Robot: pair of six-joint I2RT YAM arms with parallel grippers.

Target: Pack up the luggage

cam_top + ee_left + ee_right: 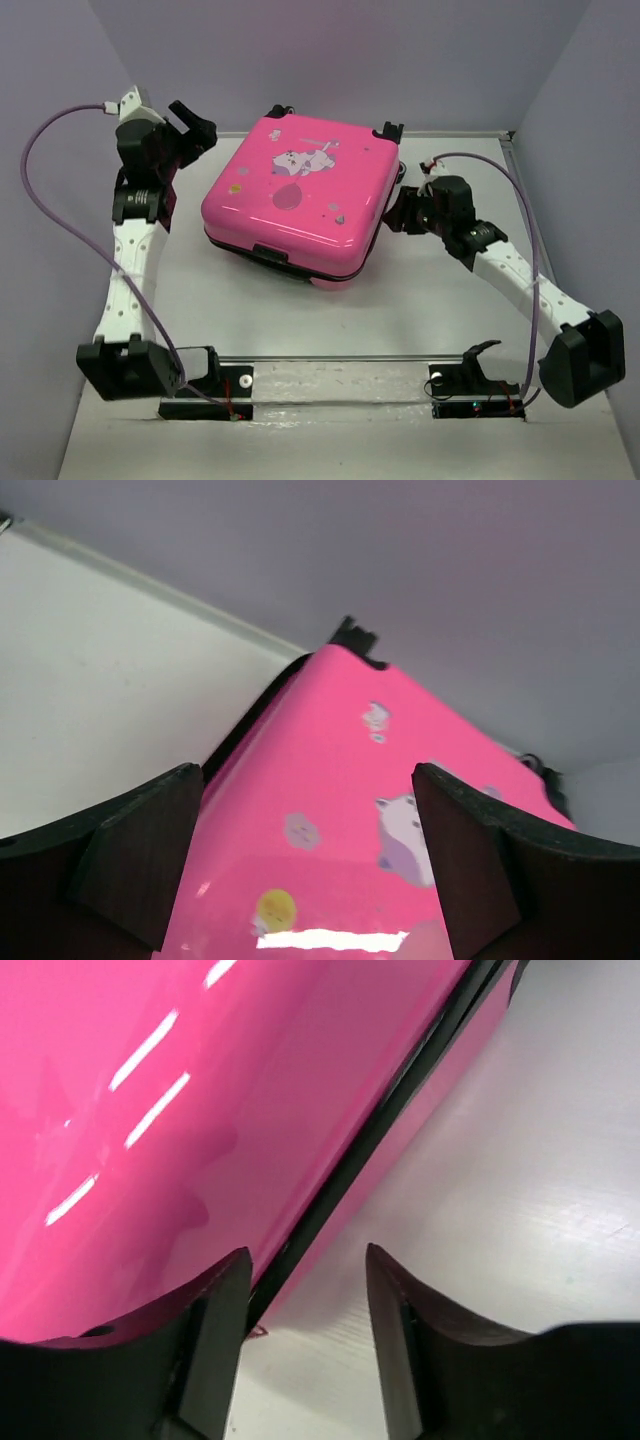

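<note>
Both left gripper [193,126] and right gripper [393,214] gape beside the stiff, probably slippery pink suitcase [295,195]; grip its black seam [372,1138].

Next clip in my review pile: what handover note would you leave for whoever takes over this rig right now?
Left gripper: open, holding nothing, beside the far-left corner of the luggage.
Right gripper: open, holding nothing, at the luggage's right side, with the dark seam running between its fingers.
The luggage lies flat in the middle of the table, with the printed lid facing up and lowered onto the base.
Done: the lid looks closed; the contents are hidden.
Left: no loose items are in view. The pictures do not show whether the seam is fastened, so check that, probably with the right arm.
</note>
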